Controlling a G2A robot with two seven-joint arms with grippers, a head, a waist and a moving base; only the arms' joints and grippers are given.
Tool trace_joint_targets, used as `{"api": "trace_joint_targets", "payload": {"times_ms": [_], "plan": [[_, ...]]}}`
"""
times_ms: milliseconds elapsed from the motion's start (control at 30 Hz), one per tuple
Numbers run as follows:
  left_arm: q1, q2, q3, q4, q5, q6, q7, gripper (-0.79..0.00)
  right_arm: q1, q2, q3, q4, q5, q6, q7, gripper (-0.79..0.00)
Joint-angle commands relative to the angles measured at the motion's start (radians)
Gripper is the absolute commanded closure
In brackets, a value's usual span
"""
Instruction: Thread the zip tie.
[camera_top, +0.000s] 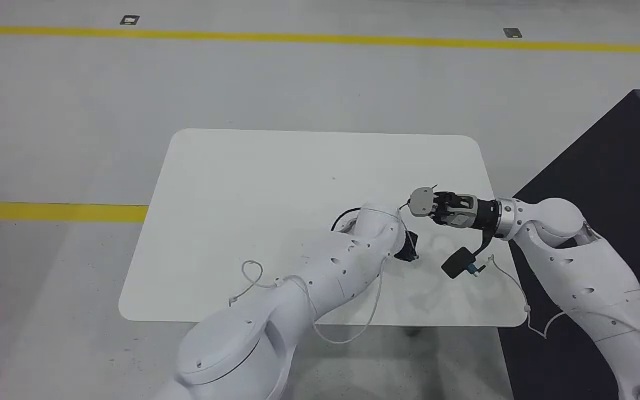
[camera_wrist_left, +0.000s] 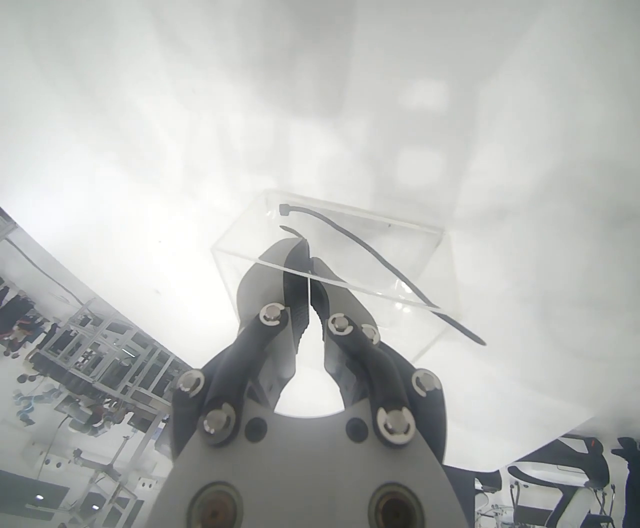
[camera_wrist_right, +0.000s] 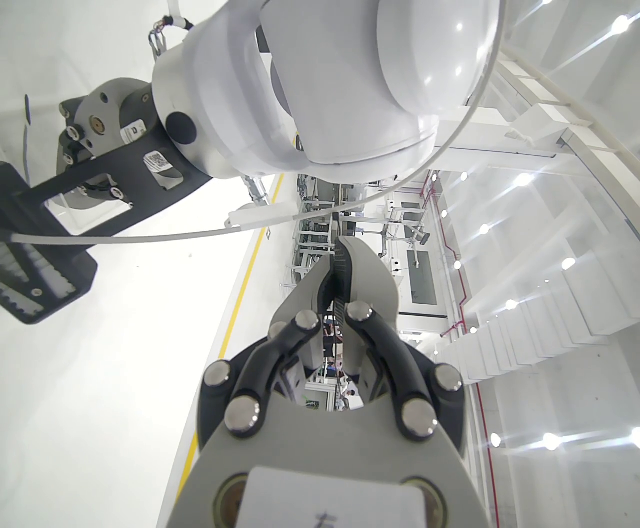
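Left wrist view: zip tie (camera_wrist_left: 367, 250) lying unlooped across clear box (camera_wrist_left: 400, 250). Left end effector (camera_wrist_left: 307, 255) and right end effector (camera_wrist_right: 341, 247) pinched closed. Threading outstanding.

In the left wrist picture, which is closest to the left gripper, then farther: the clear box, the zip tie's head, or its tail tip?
From the left gripper:
1. clear box, its near rim right at the gripper.
2. zip tie's head, by the box's far rim.
3. zip tie's tail tip, sticking out past the box.
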Motion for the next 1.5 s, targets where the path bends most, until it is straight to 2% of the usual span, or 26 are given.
{"api": "trace_joint_targets", "payload": {"times_ms": [0,167,267,400,467,533,567,633,667,733,867,1067,1167,1467], "plan": [[0.022,0.014,-0.012,-0.048,0.001,0.018,-0.033,0.0,0.0,0.0,0.0,0.0,0.0,0.0,0.0,0.0],[0.084,0.077,-0.068,-0.182,0.029,0.074,-0.105,0.0,0.0,0.0,0.0,0.0,0.0,0.0,0.0,0.0],[0.149,0.13,-0.113,-0.305,0.067,0.096,-0.138,0.0,0.0,0.0,0.0,0.0,0.0,0.0,0.0,0.0],[0.255,0.206,-0.194,-0.5,0.129,0.078,-0.196,0.0,0.0,0.0,0.0,0.0,0.0,0.0,0.0,0.0],[0.34,0.253,-0.244,-0.662,0.175,0.039,-0.225,0.0,0.0,0.0,0.0,0.0,0.0,0.0,0.0,0.0],[0.44,0.294,-0.276,-0.886,0.214,0.029,-0.215,0.0,0.0,0.0,0.0,0.0,0.0,0.0,0.0,0.0],[0.484,0.319,-0.318,-0.984,0.242,0.033,-0.218,0.0,0.0,0.0,0.0,0.0,0.0,0.0,0.0,0.0],[0.537,0.36,-0.411,-1.119,0.282,0.019,-0.205,0.0,0.0,0.0,0.0,0.0,0.0,0.0,0.0,0.0],[0.533,0.368,-0.446,-1.148,0.275,0.004,-0.19,0.0,0.0,0.0,0.0,0.0,0.0,0.0,0.0,0.0],[0.509,0.366,-0.47,-1.165,0.225,-0.009,-0.176,0.0,0.0,0.0,0.0,0.0,0.0,0.0,0.0,0.0],[0.518,0.368,-0.503,-1.203,0.198,0.022,-0.164,0.0,0.0,0.0,0.0,0.0,0.0,0.0,0.0,0.0],[0.538,0.378,-0.554,-1.203,0.203,0.045,-0.114,0.0,0.0,0.0,0.0,0.0,0.0,0.0,0.0,0.0],[0.551,0.381,-0.588,-1.189,0.148,0.053,-0.046,0.0,0.0,0.0,0.0,0.0,0.0,0.0,0.0,0.0],[0.551,0.381,-0.588,-1.189,0.148,0.053,-0.046,0.0,0.0,0.0,0.0,0.0,0.0,0.0,0.0,0.0]]}}
